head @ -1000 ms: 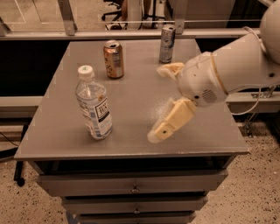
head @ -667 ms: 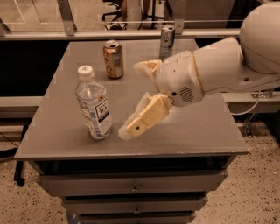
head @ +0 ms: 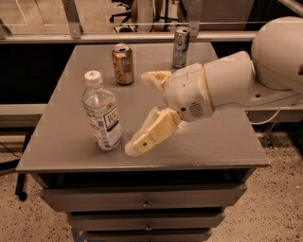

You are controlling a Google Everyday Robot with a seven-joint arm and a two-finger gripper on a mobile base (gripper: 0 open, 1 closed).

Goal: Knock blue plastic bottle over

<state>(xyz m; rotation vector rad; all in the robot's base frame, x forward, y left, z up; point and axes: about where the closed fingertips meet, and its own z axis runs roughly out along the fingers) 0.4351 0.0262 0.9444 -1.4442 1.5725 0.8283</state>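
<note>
Kinda dim, warm yellowish indoor light, brightest on the pale floor (head: 33, 12) up back and on the cream two-finger gripper (head: 138, 113) low over the grey metal table (head: 213, 142), with murky shadow under the tabletop.

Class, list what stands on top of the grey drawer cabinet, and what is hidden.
On the cabinet top: a clear blue-labelled plastic bottle, a copper-orange can, a slim silver-blue can. The robot's open cream hand, beside the bottle, hides none of it.
</note>
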